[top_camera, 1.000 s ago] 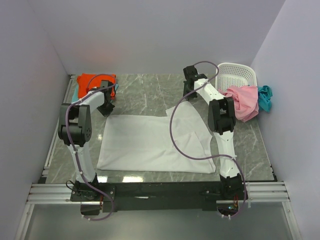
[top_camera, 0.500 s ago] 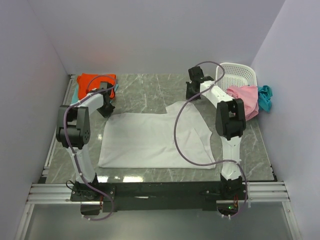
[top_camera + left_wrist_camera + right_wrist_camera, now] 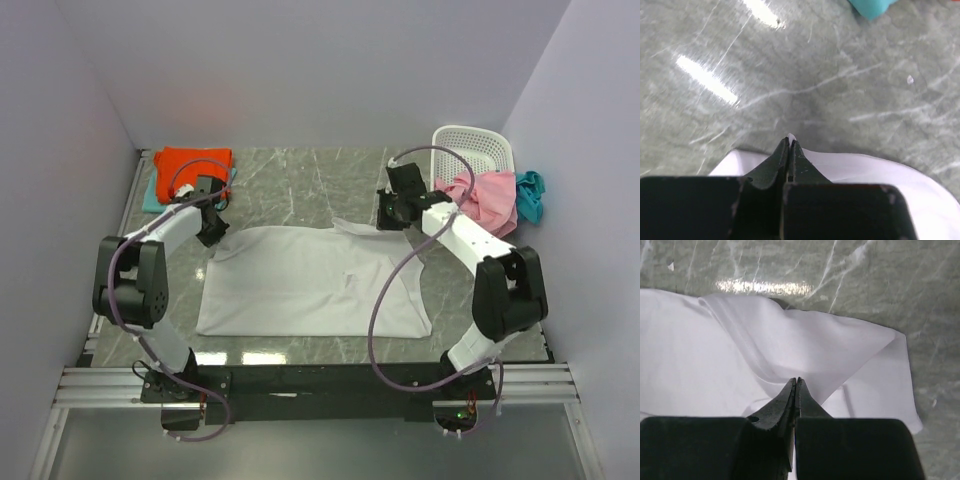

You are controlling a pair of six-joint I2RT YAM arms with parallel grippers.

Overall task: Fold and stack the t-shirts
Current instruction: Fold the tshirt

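The grey-green marble surface [image 3: 300, 190] carries everything. The biggest thing on it is the white t-shirt [image 3: 300, 290], which lies spread flat in the middle, nearer to the arms' bases than to the back wall. Its long axis runs from left to right in the top view. The left end is a straight edge and the right end is wider and flares out; I cannot tell where the collar is.

At the far right corner stands the white perforated laundry basket [image 3: 470, 150]. The pink t-shirt [image 3: 490, 200] lies crumpled against its near side, with the teal-blue t-shirt [image 3: 530, 195] just beside it at the wall. At the far left corner the orange-red t-shirt [image 3: 190, 160] lies on top of the pale aqua t-shirt [image 3: 150, 195], which shows at its left edge and a little at its right edge.

The left pincer [image 3: 212, 235] is at the far left corner of the white t-shirt. Its fingers are pressed together, and in the wrist view a little white cloth [image 3: 865, 170] shows at the very tip [image 3: 790, 142], so it pinches that corner. The right pincer [image 3: 388, 215] is at the far right corner, also pressed together [image 3: 796, 385]. It pinches a fold of the white cloth [image 3: 705, 365], which rises from the surface up to the tip
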